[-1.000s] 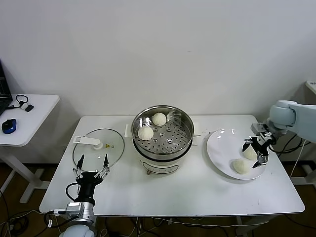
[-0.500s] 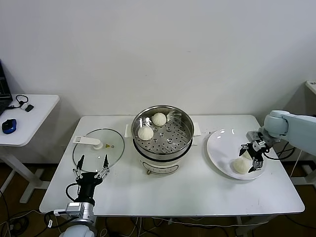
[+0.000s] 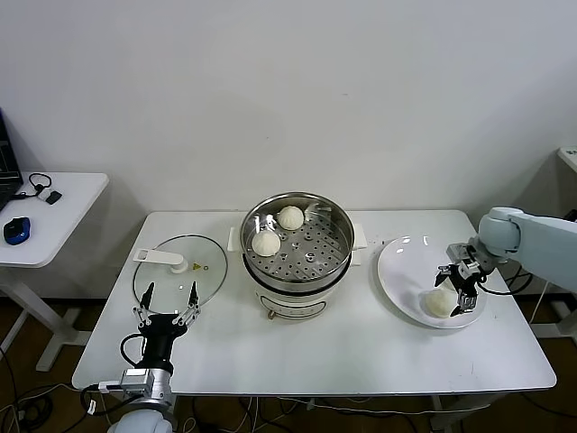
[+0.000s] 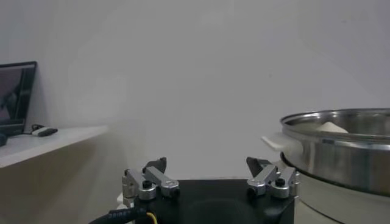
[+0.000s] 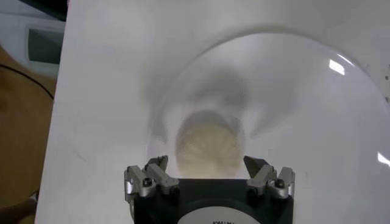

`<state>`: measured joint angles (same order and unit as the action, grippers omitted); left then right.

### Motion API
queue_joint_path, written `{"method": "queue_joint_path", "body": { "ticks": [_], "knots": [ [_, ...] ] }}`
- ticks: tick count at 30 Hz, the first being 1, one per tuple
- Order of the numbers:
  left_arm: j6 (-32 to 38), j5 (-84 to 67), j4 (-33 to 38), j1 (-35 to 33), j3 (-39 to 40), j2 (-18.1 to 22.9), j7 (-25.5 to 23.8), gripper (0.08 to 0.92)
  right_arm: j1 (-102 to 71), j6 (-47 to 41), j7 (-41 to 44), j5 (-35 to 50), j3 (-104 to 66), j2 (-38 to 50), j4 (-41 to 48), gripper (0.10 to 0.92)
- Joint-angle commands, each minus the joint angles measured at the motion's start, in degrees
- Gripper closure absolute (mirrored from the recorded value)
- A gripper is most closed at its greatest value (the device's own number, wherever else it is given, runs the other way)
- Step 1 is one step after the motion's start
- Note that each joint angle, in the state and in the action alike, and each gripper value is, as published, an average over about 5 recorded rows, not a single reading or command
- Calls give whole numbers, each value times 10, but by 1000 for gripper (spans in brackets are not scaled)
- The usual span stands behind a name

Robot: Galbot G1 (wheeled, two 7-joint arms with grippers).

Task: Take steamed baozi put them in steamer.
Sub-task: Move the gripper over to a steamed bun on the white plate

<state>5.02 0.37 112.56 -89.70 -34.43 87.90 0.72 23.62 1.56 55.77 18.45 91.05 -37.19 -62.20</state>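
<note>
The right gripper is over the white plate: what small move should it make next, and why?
Probably lower a little further and then close. The right gripper is open above the round white plate, its fingers on either side of an off-white dough bun without gripping it yet. The shiny steel steamer holds two buns. The left gripper waits open near the table's front edge.

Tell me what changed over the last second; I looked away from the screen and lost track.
The right gripper came down and inward over the white plate, and now straddles a baozi with its fingers open, not yet clamped. Two buns still show on the plate in the head view, the back one now mostly hidden by the gripper. The two baozi in the steamer, the glass lid and the parked left gripper have not moved.
</note>
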Motion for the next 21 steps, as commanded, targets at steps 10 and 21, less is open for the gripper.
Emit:
{"method": "queue_joint_path", "body": {
  "ticks": [10, 21],
  "knots": [
    [0, -9, -1, 1, -6, -6, 0, 177, -16, -2, 5, -3, -16, -12, 19, 340],
    [-4, -6, 3, 5, -2, -9, -2, 177, 154, 23, 6, 43, 114, -18, -75, 397]
  ]
}}
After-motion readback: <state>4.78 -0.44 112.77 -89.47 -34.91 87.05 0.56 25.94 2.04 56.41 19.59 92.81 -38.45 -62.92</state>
